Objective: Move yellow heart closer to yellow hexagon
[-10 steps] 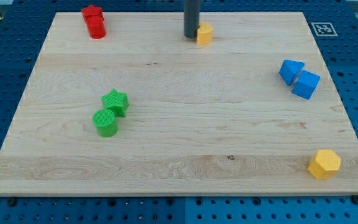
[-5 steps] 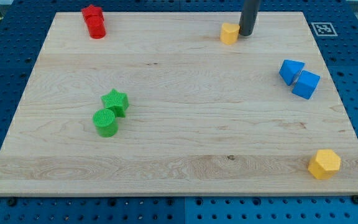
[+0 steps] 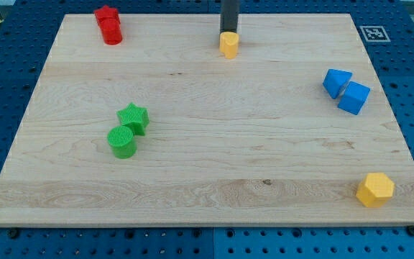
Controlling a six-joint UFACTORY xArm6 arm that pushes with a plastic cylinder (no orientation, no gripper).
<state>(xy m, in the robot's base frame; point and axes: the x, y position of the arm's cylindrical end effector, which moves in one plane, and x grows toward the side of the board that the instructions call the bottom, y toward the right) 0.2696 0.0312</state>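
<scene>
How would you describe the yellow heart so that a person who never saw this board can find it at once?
Look along the wooden board's far edge, at the view's top, near the middle. There a small yellow heart sits just in front of my tip, which touches it from the far side. The other yellow block, the yellow hexagon, lies alone in the bottom right corner.
</scene>
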